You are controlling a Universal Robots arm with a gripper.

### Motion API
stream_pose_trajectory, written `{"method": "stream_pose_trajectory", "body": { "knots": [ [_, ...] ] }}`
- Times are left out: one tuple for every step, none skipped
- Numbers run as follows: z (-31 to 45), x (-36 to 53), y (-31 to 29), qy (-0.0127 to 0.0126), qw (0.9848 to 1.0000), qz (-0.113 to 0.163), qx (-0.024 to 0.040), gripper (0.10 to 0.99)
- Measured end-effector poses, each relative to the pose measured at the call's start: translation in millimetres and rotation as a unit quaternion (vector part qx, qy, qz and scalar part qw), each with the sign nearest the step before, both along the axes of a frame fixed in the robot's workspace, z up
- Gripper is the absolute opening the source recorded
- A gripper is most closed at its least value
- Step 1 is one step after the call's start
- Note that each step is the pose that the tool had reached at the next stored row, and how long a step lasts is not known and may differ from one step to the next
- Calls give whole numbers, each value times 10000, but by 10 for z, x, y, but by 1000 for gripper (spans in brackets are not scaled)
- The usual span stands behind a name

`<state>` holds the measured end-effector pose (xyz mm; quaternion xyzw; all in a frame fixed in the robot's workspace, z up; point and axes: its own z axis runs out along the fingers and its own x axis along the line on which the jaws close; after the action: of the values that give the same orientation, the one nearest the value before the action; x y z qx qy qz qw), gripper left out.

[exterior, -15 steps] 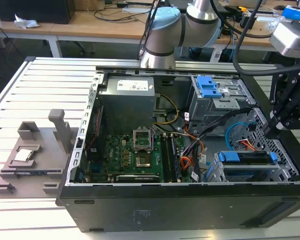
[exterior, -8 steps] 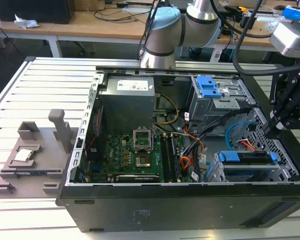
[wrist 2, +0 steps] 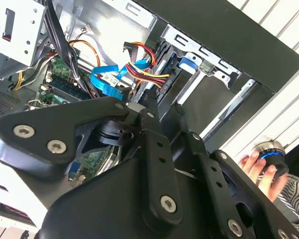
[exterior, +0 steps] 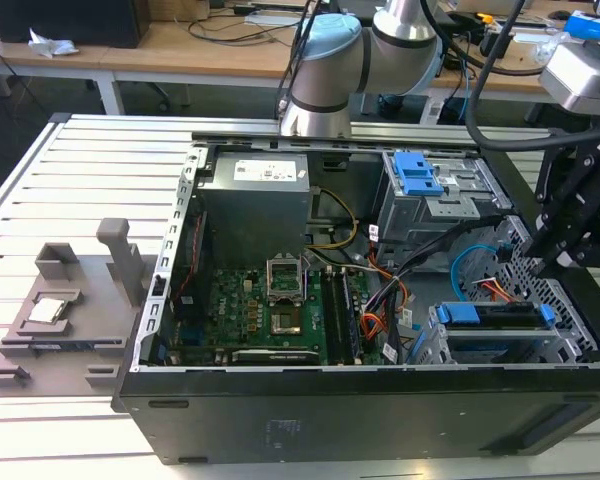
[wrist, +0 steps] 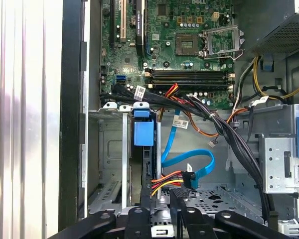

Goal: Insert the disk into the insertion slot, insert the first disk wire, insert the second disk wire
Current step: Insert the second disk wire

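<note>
The disk (exterior: 492, 322), in its bright blue caddy, lies inside the insertion slot (exterior: 580, 345), the silver perforated cage at the exterior view's right end of the open computer case. In the first wrist view the disk shows edge-on, with its blue handle tab (wrist: 143, 132) at the end farthest from me. My gripper (exterior: 558, 262) hangs just above the disk's other end (wrist: 161, 196). Close beside it lie a loose black connector on red, yellow and orange wires (wrist: 186, 180) and a light blue flat cable (wrist: 192, 162), both unplugged. The second wrist view has the same wires (wrist 2: 139, 67) just beyond the gripper (wrist 2: 159, 107).
A taller grey cage with a blue latch (exterior: 420, 180) stands behind the slot, and black cable bundles (wrist: 229, 134) run across between them. The motherboard (exterior: 270, 310) fills the case's middle. A grey fixture (exterior: 70, 300) sits outside on the slatted table. A hand (wrist 2: 261, 167) holds a knob nearby.
</note>
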<state>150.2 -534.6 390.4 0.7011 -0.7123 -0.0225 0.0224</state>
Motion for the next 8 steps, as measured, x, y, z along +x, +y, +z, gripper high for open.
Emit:
{"method": "stream_pose_trajectory", "body": {
  "knots": [
    [0,0,0,0,10000,0,0,302],
    [0,0,0,0,10000,0,0,302],
    [6,0,2,0,10000,1,-4,302],
    [18,0,4,0,10000,3,-6,302],
    [33,0,7,0,10000,6,-4,302],
    [55,0,11,0,10000,10,-5,302],
    [75,0,15,0,10000,14,-5,302],
    [86,0,18,0,10000,18,-5,302]
  ]
}}
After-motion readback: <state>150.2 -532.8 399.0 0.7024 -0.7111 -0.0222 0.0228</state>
